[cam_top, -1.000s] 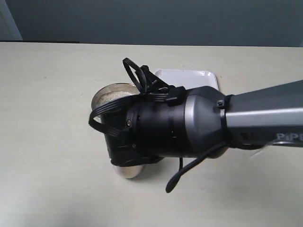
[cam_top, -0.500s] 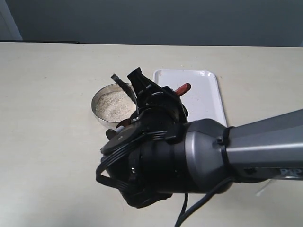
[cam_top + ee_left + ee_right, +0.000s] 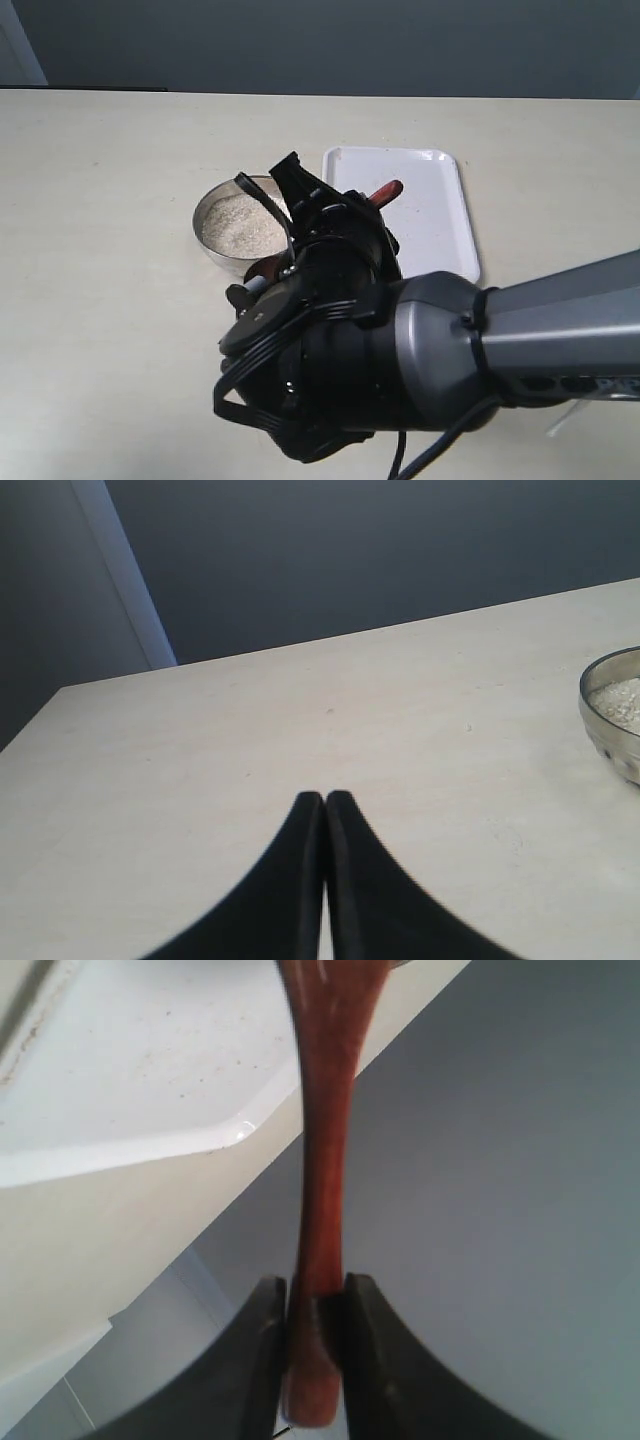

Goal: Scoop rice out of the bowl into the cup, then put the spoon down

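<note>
Plainly, right tool [image 3: 315, 1305] clamps the spoon [image 3: 325, 1140] by its handle; left tool [image 3: 325, 798] is closed above the table [image 3: 200, 740].

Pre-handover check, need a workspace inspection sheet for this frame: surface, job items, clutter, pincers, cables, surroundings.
Surface: beige table, nothing spilled that I can see.
Job's things: bowl holds rice; spoon clamped by its handle, far end by the bowl's near edge; cup not seen, arm blocks much of the exterior view.
Clutter: white tray beside bowl; nothing else seen.
Pincers: left pincer shut, empty; right pincer shut on spoon.
Cables: black loops on right arm.
Surroundings: dark wall behind table.
</note>
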`<state>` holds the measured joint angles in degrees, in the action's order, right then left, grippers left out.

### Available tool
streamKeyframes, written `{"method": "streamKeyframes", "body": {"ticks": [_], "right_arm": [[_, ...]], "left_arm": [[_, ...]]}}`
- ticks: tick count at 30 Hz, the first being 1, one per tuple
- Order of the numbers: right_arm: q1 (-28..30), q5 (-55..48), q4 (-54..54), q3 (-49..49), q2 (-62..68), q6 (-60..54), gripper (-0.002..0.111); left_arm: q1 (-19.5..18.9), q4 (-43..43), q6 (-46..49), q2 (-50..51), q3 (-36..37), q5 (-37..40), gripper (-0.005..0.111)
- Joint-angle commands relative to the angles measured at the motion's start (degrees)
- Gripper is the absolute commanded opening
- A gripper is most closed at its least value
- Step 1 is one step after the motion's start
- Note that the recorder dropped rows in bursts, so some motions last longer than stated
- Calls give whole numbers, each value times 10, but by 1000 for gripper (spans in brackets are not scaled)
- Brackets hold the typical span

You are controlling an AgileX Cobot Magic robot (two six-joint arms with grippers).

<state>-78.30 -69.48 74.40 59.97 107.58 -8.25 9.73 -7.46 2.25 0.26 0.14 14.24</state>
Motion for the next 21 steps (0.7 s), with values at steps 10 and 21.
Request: {"method": "streamKeyframes", "body": {"ticks": [10,21], "right_arm": [[-1,-5,22,-3,-1,17,-1],[1,-5,42,-3,-1,19,-1]], "left_arm": [[2,-1,-2,-3,-1,-6,1],[2,-1,-2,-3,-1,-6,1]]}}
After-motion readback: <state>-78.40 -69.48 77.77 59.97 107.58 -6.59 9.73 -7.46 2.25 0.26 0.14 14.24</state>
